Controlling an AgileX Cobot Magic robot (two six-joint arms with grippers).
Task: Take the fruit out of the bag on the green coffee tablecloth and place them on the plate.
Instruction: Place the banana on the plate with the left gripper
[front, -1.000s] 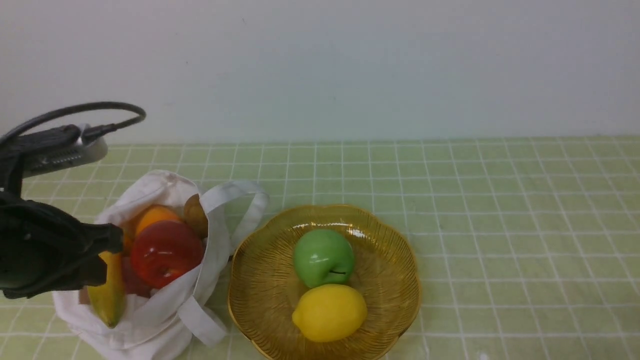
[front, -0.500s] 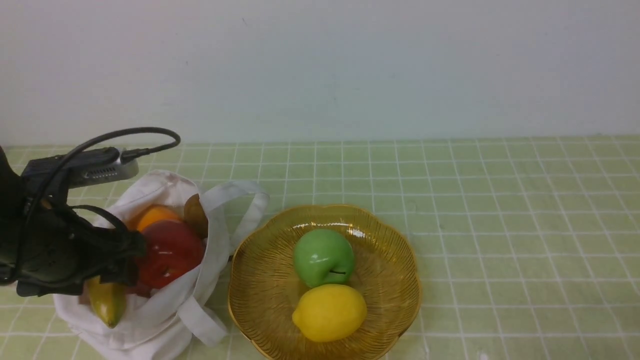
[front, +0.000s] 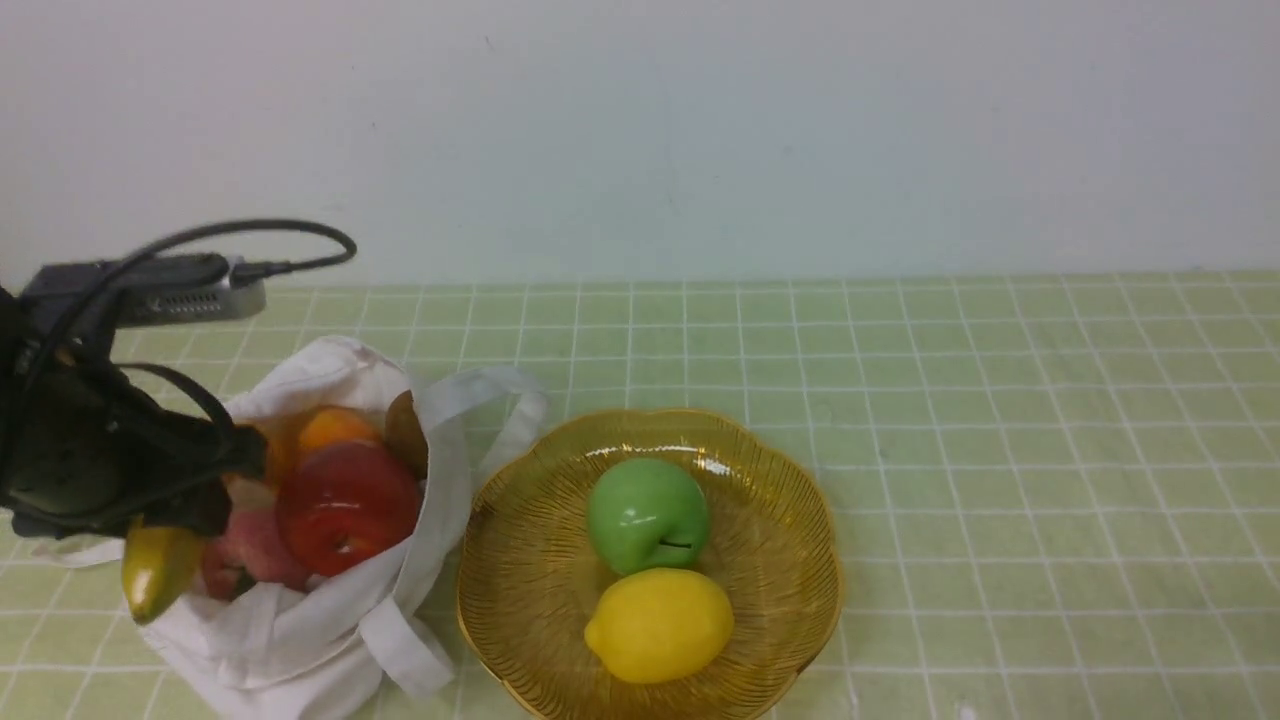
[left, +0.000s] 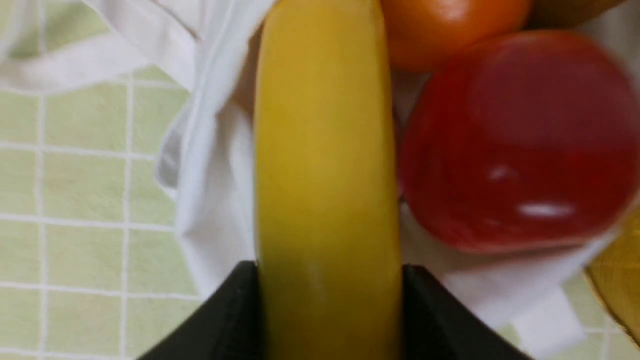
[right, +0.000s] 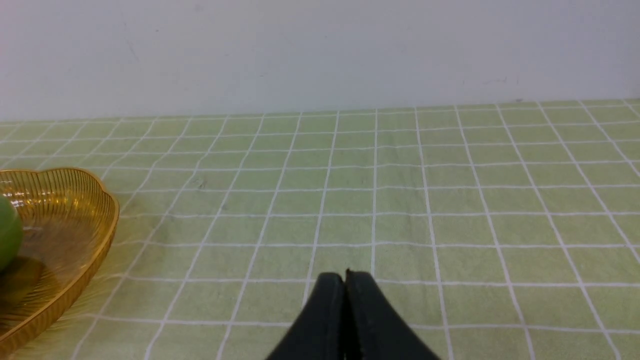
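A pale green coffee tablecloth (front: 1000, 450) with a grid of thin white lines covers the whole surface. It runs back to a plain off-white wall (front: 700, 130) at 12 o'clock.

The amber ribbed plate (front: 790, 540) sits at about 6 o'clock in the front view. It holds a green apple (front: 647, 513) and, touching it at its 6 o'clock, a lemon (front: 660, 625). The white cloth bag (front: 290, 640) lies at the plate's 9 o'clock, and its strap handles reach the plate's rim. Its mouth is open toward the camera.

Inside the bag the red apple (front: 348, 505) is the largest thing showing. The orange (front: 335, 428) is at its 12 o'clock, a brownish fruit (front: 405, 435) at its 1 o'clock and a pink peach (front: 245, 560) at its 8 o'clock.

The left gripper (front: 220, 480) is at the bag's 9 o'clock side, clamped on the banana (front: 155, 575). In the left wrist view its two black fingers (left: 230, 310) press on either side of the yellow body, just beside the red apple. The banana's greenish tip points toward 7 o'clock and juts past the bag's rim. Whether its other end rests in the bag cannot be told.

The right gripper (right: 345, 285) appears only in its own wrist view. Its jaws are pressed together with nothing between them, above bare cloth. The plate is at its 9 o'clock.
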